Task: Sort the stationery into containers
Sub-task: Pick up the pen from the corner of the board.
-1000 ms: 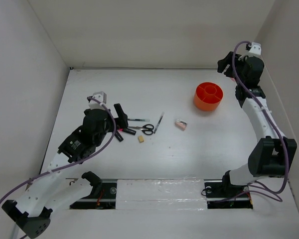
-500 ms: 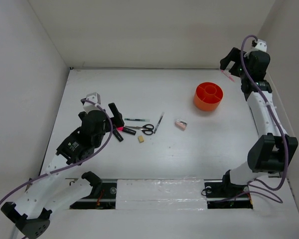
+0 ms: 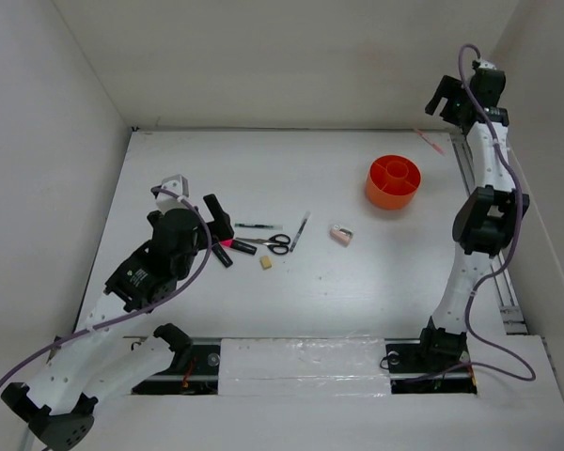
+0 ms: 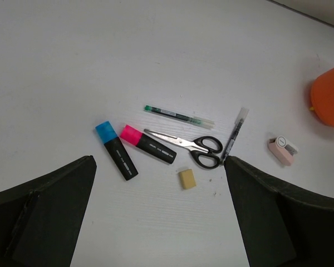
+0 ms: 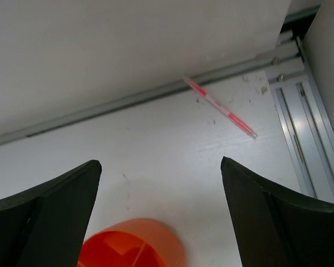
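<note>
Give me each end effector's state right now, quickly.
Left end effector: open, holding nothing.
Right end effector: open, holding nothing; the pink pen lies on the table.

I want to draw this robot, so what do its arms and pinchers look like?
Both the left arm and the right arm are made of white tube-like pieces joined by chunky black joints. A thin purple cable loops along each one. The left arm's black wrist block has small white markings. The fingers are dark, matte wedges, two on each arm.
</note>
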Available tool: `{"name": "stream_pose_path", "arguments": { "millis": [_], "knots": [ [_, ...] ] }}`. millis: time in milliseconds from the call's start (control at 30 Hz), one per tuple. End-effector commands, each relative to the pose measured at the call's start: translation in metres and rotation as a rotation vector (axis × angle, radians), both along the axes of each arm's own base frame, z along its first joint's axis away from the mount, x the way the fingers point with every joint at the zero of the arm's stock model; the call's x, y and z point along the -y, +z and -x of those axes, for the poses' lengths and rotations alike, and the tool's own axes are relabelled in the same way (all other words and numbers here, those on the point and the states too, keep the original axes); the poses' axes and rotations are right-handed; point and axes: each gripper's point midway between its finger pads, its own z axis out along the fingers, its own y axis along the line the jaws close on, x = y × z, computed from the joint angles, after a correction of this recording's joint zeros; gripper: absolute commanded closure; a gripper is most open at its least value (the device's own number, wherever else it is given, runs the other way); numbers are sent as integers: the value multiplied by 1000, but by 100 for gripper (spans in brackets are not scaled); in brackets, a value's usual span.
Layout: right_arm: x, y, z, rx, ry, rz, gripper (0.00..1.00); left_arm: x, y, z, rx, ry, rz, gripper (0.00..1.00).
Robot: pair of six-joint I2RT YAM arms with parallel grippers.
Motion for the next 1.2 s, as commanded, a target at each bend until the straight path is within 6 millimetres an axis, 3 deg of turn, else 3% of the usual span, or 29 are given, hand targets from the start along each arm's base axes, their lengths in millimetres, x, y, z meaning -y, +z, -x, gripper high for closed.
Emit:
{"name": "stream_pose_path", "arguments": {
  "millis": [0,33,67,133,233,300,333,433,467,533,567,633,933,1167],
  "knots": [
    [-11,-17,2,-76,93,47,6,1,17,0,52,-13,28,0],
    [-15,-19,0,-74,106,82,6,2,15,-1,44,-13,22,0],
    [-5,-14,-4,-53,62,110,6,4,14,-1,40,-24,26,0],
    [-7,-28,-8,-60,61,130,5,6,12,-1,30,-36,15,0],
    [7,-32,-13,-42,37,179,3,9,11,0,26,-56,13,0],
    [16,-52,-18,-86,49,205,3,10,11,1,31,-65,23,0],
    [17,-46,-23,-73,54,222,3,10,11,1,31,-65,23,0],
    [26,-80,-29,-117,103,214,3,12,15,1,45,-79,29,0],
    [32,-79,-31,-107,105,207,3,12,15,1,45,-79,29,0],
    [27,-106,-33,-156,168,214,3,12,15,1,45,-79,29,0],
    [26,-101,-36,-144,195,230,3,12,15,1,45,-79,29,0],
    [26,-121,-37,-184,236,257,3,13,15,2,43,-87,33,0],
    [38,-102,-45,-149,284,416,3,18,7,0,24,-108,21,0],
    [42,-145,-45,-215,370,454,2,18,7,0,24,-109,21,0]
  ]
}}
